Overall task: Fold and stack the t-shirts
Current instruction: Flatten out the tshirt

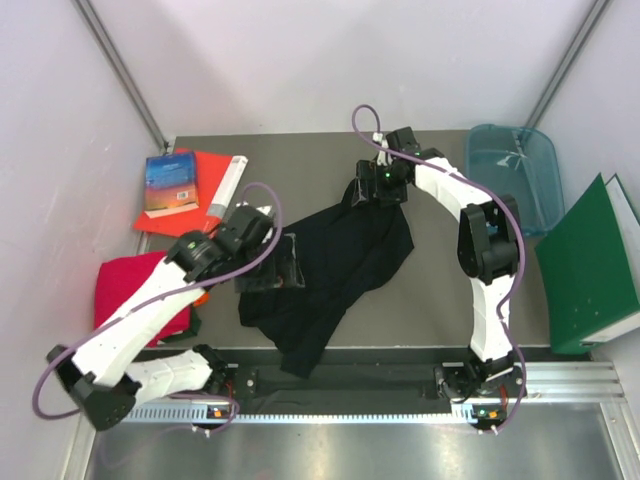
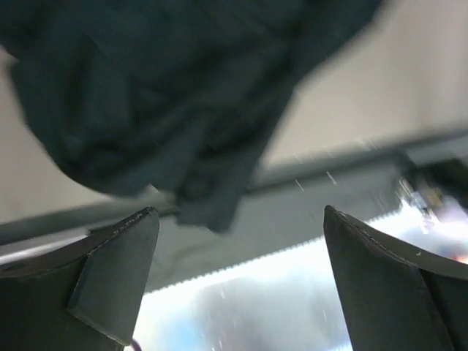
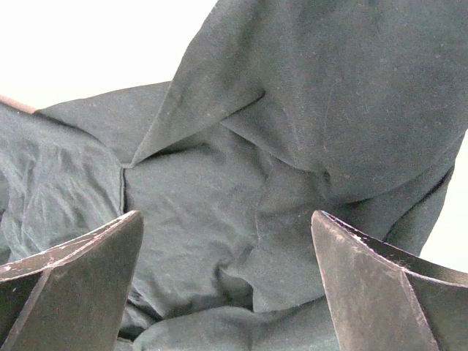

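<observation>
The black t-shirt point(image 1: 335, 270) lies crumpled across the middle of the table, one end hanging toward the near edge. The crimson-pink t-shirt point(image 1: 128, 282) is a folded rectangle at the left, partly under my left arm. My left gripper point(image 1: 283, 262) is open at the black shirt's left edge; in its wrist view point(image 2: 241, 219) the jaws stand wide with nothing between them and the shirt point(image 2: 168, 110) lies beyond. My right gripper point(image 1: 372, 188) is open at the shirt's far end; its wrist view point(image 3: 227, 219) shows the jaws wide over wrinkled black cloth point(image 3: 292, 146).
A flat red sheet point(image 1: 205, 205) with a blue book point(image 1: 170, 183) lies at the far left. A blue plastic bin point(image 1: 512, 172) stands at the far right. A green binder point(image 1: 593, 265) lies off the right edge. A metal rail point(image 1: 400, 385) runs along the near edge.
</observation>
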`<state>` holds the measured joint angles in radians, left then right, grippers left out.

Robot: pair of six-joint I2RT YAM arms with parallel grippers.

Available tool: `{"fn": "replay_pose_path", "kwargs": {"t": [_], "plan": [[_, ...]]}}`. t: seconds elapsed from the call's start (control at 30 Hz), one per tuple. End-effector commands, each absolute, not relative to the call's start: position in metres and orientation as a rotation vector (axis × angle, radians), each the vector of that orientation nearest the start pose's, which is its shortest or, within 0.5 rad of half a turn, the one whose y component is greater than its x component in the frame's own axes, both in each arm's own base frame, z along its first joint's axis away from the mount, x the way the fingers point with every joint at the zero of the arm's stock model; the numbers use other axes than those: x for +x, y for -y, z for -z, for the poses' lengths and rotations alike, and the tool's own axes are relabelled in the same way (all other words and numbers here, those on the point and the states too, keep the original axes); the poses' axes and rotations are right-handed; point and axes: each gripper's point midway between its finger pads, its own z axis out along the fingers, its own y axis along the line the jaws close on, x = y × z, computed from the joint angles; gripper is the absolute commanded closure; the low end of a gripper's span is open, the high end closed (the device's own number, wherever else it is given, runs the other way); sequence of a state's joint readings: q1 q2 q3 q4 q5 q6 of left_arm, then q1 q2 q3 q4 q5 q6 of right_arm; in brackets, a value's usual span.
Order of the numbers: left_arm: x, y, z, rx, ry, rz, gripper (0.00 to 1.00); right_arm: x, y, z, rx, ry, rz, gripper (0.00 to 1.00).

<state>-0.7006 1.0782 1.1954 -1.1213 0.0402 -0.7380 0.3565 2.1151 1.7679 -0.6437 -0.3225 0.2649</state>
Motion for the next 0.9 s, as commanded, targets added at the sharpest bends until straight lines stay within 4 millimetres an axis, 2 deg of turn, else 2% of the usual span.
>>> {"fn": "replay_pose_path", "kwargs": {"t": [0.0,0.03,0.07,0.13,0.17,0.2,0.23,0.3,0.37,0.6,0.87], "plan": [[0.220,0.164,-0.179,-0.204,-2.611,0.284,0.06,0.464,-0.239,-0.122,-0.244,-2.523,-0.651,0.02],[0.223,0.164,-0.161,-0.233,-2.662,0.253,0.09,0.464,-0.239,-0.122,-0.249,-2.524,-0.647,0.02],[0.229,0.160,-0.153,-0.273,-2.676,0.241,0.17,0.465,-0.238,-0.124,-0.248,-2.519,-0.647,0.02],[0.240,0.156,-0.140,-0.307,-2.698,0.205,0.21,0.465,-0.236,-0.125,-0.247,-2.520,-0.645,0.02],[0.246,0.146,-0.137,-0.374,-2.698,0.192,0.22,0.465,-0.236,-0.127,-0.250,-2.514,-0.645,0.02],[0.254,0.146,-0.136,-0.403,-2.683,0.229,0.24,0.465,-0.235,-0.127,-0.251,-2.515,-0.643,0.02],[0.259,0.136,-0.127,-0.470,-2.687,0.240,0.25,0.464,-0.233,-0.125,-0.249,-2.519,-0.640,0.02],[0.266,0.138,-0.123,-0.530,-2.679,0.332,0.27,0.465,-0.231,-0.126,-0.247,-2.517,-0.637,0.02],[0.264,0.137,-0.113,-0.576,-2.704,0.372,0.27,0.464,-0.229,-0.125,-0.248,-2.524,-0.634,0.02],[0.251,0.168,-0.081,-0.637,-2.820,0.618,0.34,0.464,-0.221,-0.125,-0.244,-2.521,-0.630,0.02],[0.249,0.154,-0.069,-0.713,-2.832,0.491,0.38,0.463,-0.214,-0.121,-0.234,-2.530,-0.635,0.02]]}}
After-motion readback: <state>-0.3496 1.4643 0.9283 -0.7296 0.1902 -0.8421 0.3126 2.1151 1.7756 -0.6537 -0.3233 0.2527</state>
